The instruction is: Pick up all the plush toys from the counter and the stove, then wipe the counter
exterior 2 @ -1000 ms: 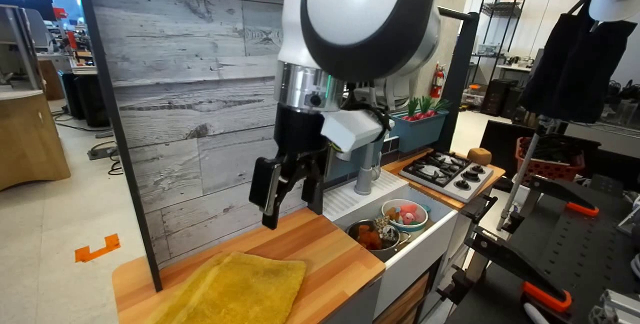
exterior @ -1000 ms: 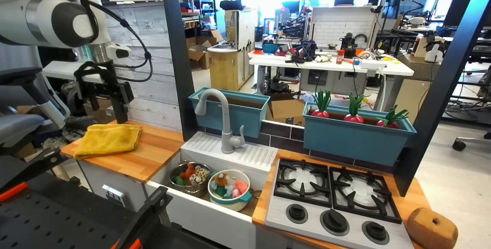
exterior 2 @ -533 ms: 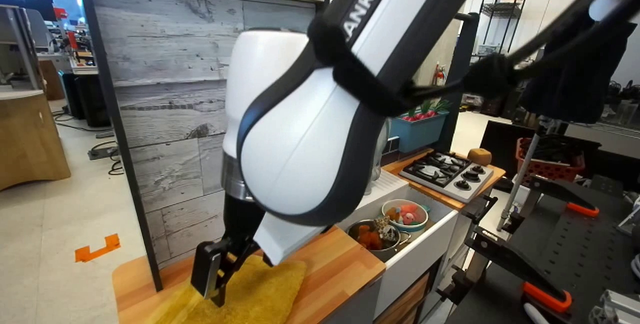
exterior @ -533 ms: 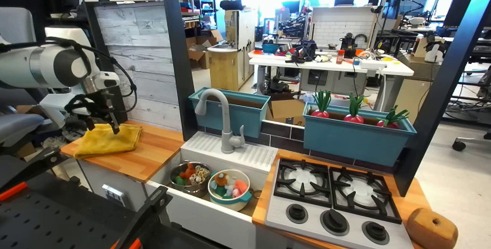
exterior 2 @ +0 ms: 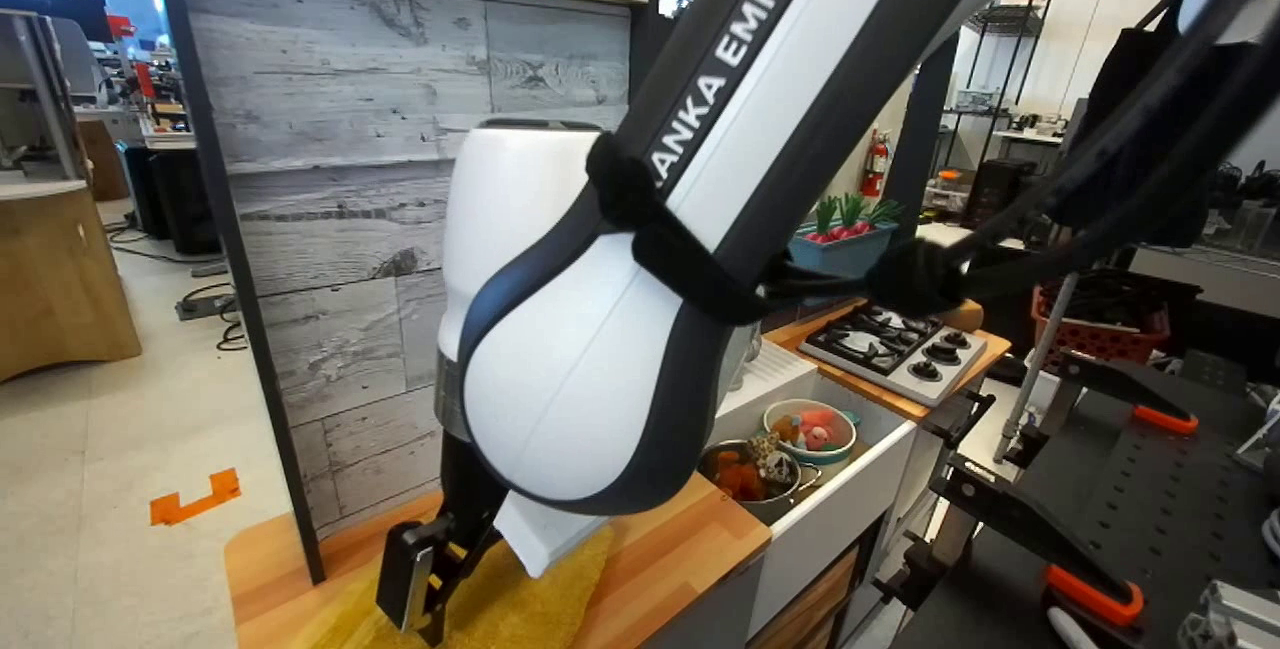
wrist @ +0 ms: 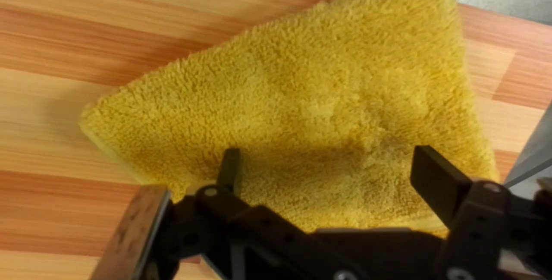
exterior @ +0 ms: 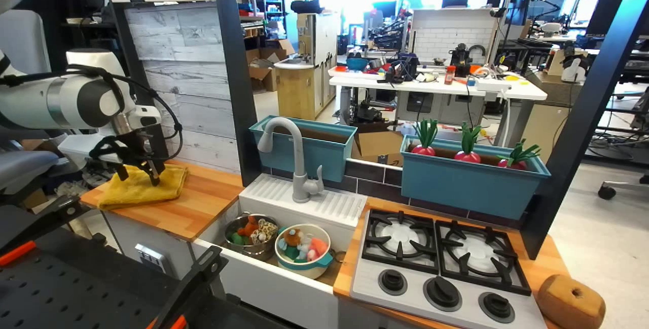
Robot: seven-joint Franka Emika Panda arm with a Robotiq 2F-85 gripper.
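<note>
The jaws stand wide over the thick yellow terry cloth [wrist: 302, 107], holding nothing; whether the black fingertips [wrist: 435, 178] touch it is unclear. The light-brown striped wooden table [wrist: 64, 34] lies beneath. Closing too high may pinch too little fabric, so the cloth slips; too low may jam the fingertips on the table. An overlong wiping stroke could drag the cloth into the white box-shaped sink [exterior: 268, 288], onto the small orange, green and pink plush toys [exterior: 317, 249] lying in a round steel pot [exterior: 263, 253] and a white-and-teal pot [exterior: 305, 272].
</note>
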